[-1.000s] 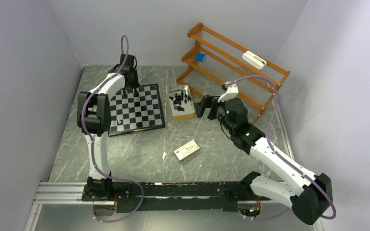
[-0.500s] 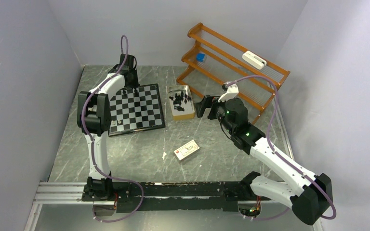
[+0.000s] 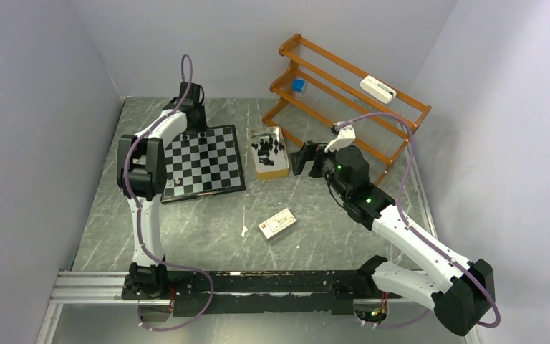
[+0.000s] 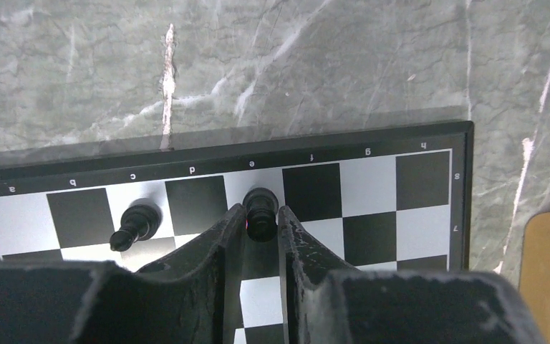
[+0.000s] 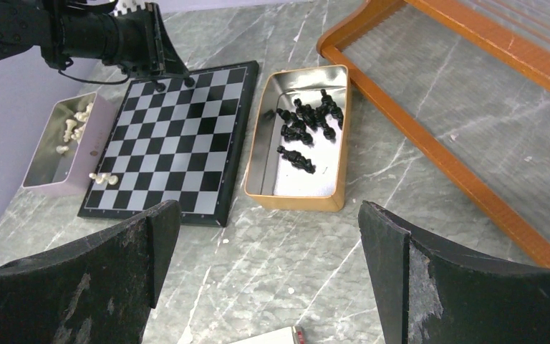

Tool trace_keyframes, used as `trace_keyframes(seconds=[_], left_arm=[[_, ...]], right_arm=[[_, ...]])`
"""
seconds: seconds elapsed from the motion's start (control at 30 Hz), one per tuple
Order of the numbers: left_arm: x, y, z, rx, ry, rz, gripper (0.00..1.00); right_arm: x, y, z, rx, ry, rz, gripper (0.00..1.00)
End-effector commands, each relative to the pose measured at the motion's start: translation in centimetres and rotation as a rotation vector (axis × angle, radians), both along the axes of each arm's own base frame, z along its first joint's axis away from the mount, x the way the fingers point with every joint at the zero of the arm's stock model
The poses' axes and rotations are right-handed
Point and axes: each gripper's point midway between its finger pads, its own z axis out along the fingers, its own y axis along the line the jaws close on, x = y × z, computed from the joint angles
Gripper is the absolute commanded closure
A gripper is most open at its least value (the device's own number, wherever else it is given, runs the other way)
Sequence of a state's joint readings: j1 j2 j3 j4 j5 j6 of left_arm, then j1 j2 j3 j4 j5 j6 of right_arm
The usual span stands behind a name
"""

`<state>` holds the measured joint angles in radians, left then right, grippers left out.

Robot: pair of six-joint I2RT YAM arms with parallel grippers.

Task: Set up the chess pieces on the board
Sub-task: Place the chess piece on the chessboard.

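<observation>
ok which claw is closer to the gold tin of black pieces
Right. The right claw hangs open just beside the tin. The left claw is on the other side of the board, at its far edge, straddling a black piece.

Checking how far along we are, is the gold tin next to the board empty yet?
No, a cluster of black pieces lies inside the gold tin.
</observation>
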<state>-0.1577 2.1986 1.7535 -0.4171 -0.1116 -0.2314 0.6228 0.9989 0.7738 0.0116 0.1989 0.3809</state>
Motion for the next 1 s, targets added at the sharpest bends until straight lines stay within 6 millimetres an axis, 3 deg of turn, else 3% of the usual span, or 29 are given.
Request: trace_keyframes(seconds=[0.0, 0.2, 0.43, 0.7, 0.83, 0.97], left_arm=[[-0.1, 0.4, -0.8, 0.0, 0.023, -0.005, 0.71], [-0.1, 0.4, -0.3, -0.001, 0.017, -0.005, 0.65], [0.1, 0.3, 2.4, -0.014, -0.023, -0.004, 0.56], [-0.7, -0.6, 9.5, -0.083, -0.12, -0.017, 0.46], [-2.4, -1.1, 13.6, -0.121, -0.174, -0.05, 0.41], [-5.2, -1.9, 15.8, -0.171, -0.188, -0.095, 0.3]], right_arm=[[0.1, -0.4, 1.2, 0.018, -0.041, -0.019, 0.0], [0.1, -0.3, 1.1, 0.021, -0.039, -0.013, 0.0], [0.1, -0.2, 1.1, 0.024, -0.036, -0.009, 0.0], [0.6, 0.9, -0.3, 0.051, 0.047, -0.004, 0.0], [1.5, 2.2, -1.4, 0.036, 0.093, 0.016, 0.0], [2.8, 4.0, -2.2, -0.007, 0.117, 0.07, 0.04]])
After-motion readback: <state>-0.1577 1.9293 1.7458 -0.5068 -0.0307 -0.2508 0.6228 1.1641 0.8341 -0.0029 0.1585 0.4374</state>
